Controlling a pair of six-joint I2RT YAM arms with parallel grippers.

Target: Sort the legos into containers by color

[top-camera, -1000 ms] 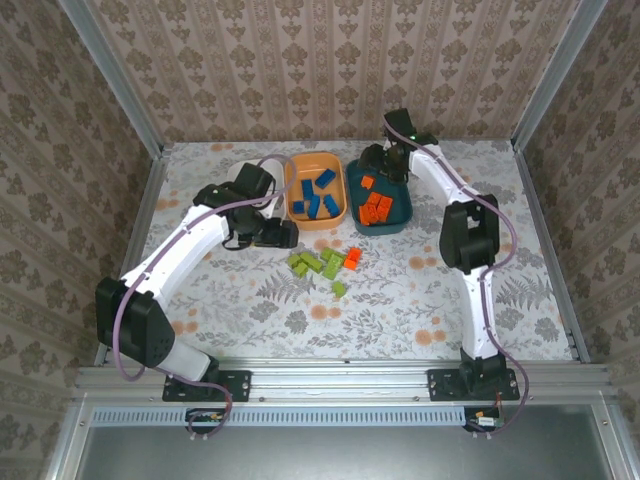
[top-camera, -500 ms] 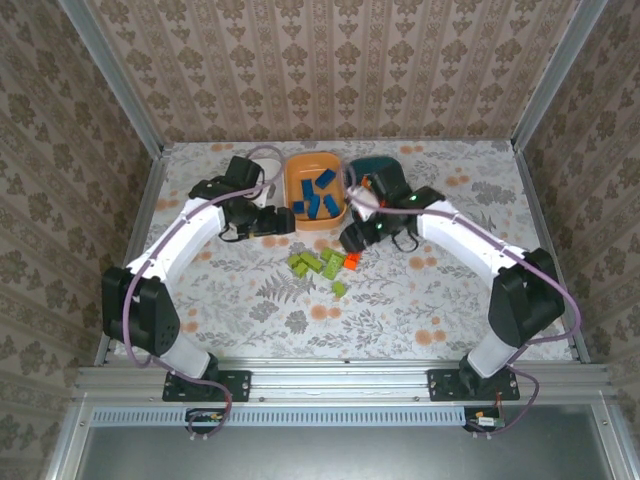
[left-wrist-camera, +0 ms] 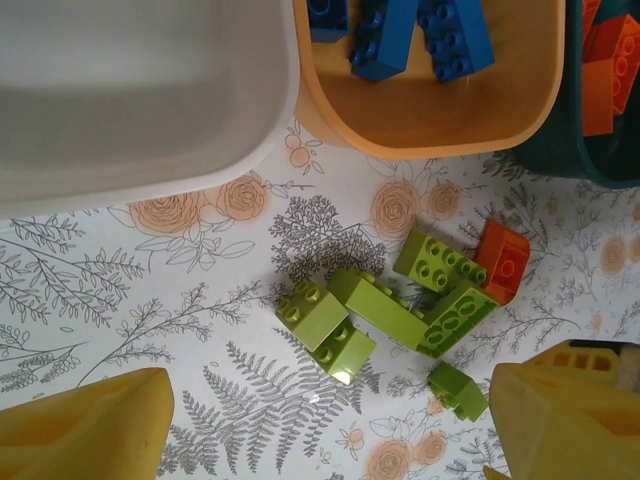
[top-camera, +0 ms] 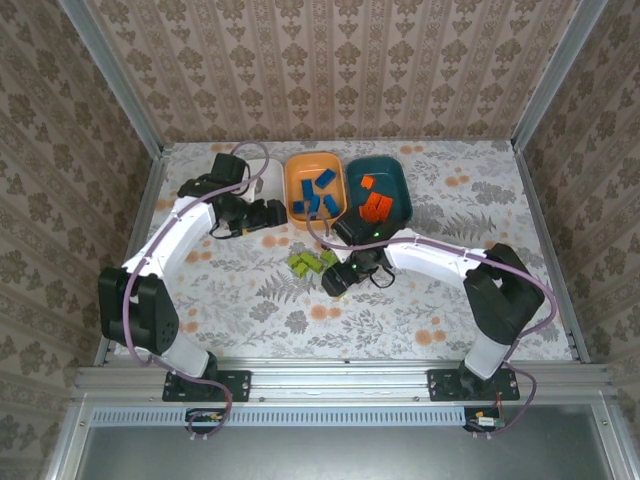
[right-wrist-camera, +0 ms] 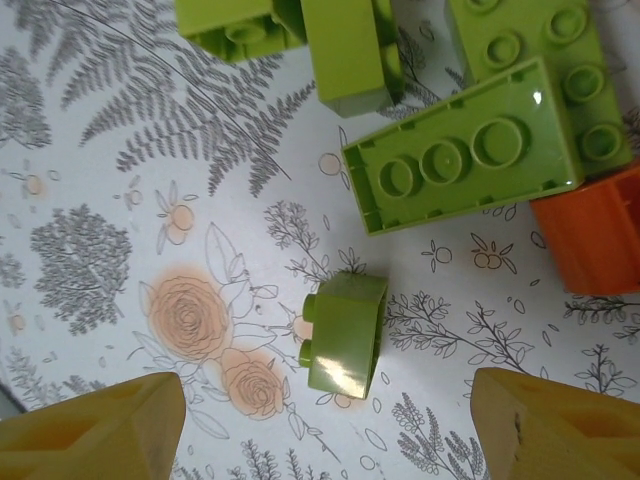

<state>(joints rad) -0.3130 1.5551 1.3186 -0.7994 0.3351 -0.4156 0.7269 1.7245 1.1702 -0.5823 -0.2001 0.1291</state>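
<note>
— Right wrist view first: where do we find the small green lego (right-wrist-camera: 345, 330)?
— It lies alone on the bench (right-wrist-camera: 120, 230), between the two spread fingers of our right hand (right-wrist-camera: 325, 435). Neither finger touches it, and this hand holds nothing. The green pile (right-wrist-camera: 470, 150) and one orange brick (right-wrist-camera: 590, 235) are just beside it.
— And the bowls?
— Blue legos (top-camera: 315, 192) sit in the orange bowl (top-camera: 300, 165), orange ones (top-camera: 372, 203) in the teal bowl (top-camera: 390, 172). Our left hand (left-wrist-camera: 325, 420) hovers wide open and empty, near the white bowl (left-wrist-camera: 150, 150).
</note>
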